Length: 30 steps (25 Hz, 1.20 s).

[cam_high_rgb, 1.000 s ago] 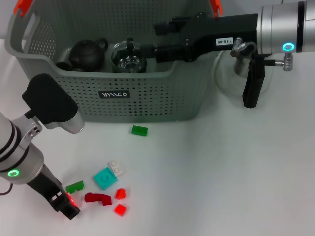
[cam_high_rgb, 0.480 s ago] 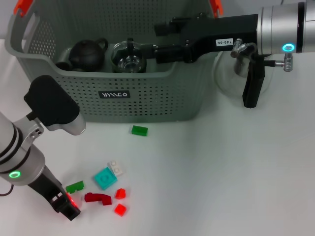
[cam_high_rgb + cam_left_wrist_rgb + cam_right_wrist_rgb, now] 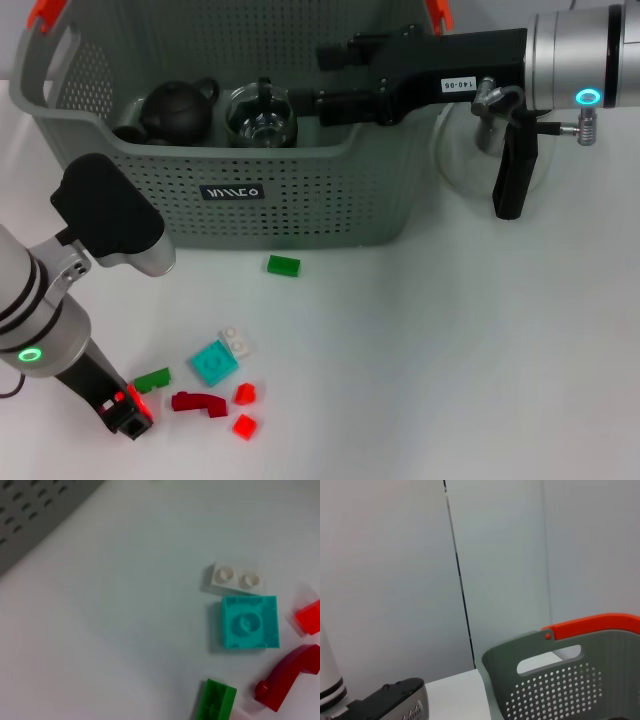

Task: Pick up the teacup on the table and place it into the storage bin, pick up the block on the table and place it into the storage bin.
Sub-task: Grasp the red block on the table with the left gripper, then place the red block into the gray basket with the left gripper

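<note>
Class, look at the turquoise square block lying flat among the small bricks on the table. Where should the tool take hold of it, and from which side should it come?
Likely best from straight above: the turquoise square block lies flat, so close on two opposite straight edges. Avoid the edge beside the white two-stud brick, which sits right against it; the other pair looks clearer, though the red curved piece is near.

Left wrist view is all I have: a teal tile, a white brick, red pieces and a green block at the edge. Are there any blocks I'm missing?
Observer: Yes. A second green block lies alone on the table, just in front of the basket.
Operator: Is anything in the basket already?
Observer: A dark teapot and a glass cup sit inside it.
Operator: Where is the other arm?
Observer: The right pincer is over the basket, beside the glass cup. It is open and holds nothing.
</note>
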Tool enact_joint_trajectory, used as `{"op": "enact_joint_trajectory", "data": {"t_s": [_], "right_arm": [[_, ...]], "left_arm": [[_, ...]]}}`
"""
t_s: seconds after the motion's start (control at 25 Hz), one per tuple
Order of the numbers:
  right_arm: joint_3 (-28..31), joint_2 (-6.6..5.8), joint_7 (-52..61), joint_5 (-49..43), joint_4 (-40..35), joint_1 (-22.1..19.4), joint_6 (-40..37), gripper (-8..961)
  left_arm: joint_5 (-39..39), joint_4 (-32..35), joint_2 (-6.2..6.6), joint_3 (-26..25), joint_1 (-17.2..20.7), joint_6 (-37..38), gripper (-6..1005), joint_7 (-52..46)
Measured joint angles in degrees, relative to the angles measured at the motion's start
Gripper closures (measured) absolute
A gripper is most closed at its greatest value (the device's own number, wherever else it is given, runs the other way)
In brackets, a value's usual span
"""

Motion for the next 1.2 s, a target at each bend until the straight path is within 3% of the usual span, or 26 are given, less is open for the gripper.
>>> {"op": "enact_joint_trajectory", "data": {"t_s": [0.32,0.52,0.64,0.72,0.8,0.84,1.0,1.2], "right_arm": [[0.4,0.0,-0.1,0.0,0.1,0.2,0.0,177],[0.5,0.0,-0.1,0.0,0.1,0.2,0.0,177],[0.6,-0.04,-0.1,0.0,0.1,0.2,-0.2,177],[0.6,-0.12,-0.1,0.0,0.0,0.2,-0.6,177],[0.6,-0.26,-0.1,0.3,-0.2,0.1,-1.0,177],[0.7,-0.4,-0.1,0.6,-0.2,0.0,-1.5,177],[1.7,-1.16,-0.1,2.0,0.1,-0.2,-4.2,177],[4.9,-2.34,0.4,2.2,0.0,-0.4,-9.8,177]], "left_arm": [[0.0,-0.7,0.0,0.0,-0.1,0.9,593,0.2],[-0.1,-2.3,0.12,-0.7,-0.2,2.3,582,0.4],[-0.5,-5.2,0.22,-3.7,-0.3,4.2,576,1.1],[-2.0,-8.7,0.33,-10.1,-0.7,6.5,572,2.7],[-3.0,-9.5,0.33,-12.8,-0.9,7.4,567,3.3],[-6.1,-11.2,0.53,-21.0,-1.9,9.7,565,5.3],[-14.1,-11.8,0.94,-34.7,-3.6,13.9,557,8.7],[-28.7,-7.3,3.43,-47.4,-5.1,17.6,546,9.9]]}}
